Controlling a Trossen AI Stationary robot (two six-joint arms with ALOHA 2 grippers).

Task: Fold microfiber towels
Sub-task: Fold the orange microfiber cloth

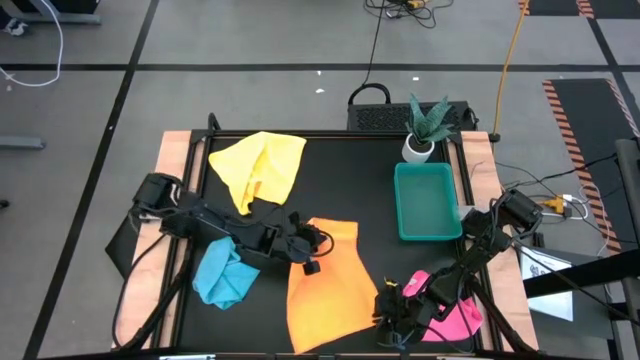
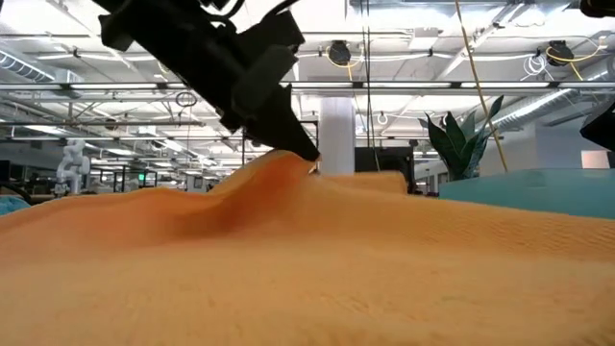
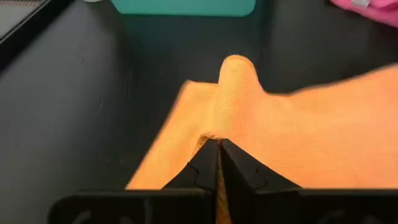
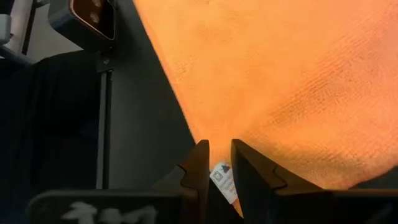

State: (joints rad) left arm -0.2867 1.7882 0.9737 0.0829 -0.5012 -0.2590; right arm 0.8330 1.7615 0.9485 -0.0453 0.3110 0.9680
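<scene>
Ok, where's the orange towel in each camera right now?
High: orange towel at bottom centre, left hand on its upper-left corner.
Low: it fills the foreground.
Left wrist: centre to right, pinched by the hand.
Right wrist: upper right.
Shared landmark: green tray, also in the left wrist view.

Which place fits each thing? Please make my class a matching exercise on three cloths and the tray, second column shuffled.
Things:
1. orange towel
2. yellow towel
3. light blue towel
4. green tray

Places:
A. crumpled beneath the left arm, near the table's left edge
B. beside the potted plant
C. gripped by the left gripper
D. lying loose at the table's far left

Pairs: 1-C, 2-D, 3-A, 4-B
</scene>
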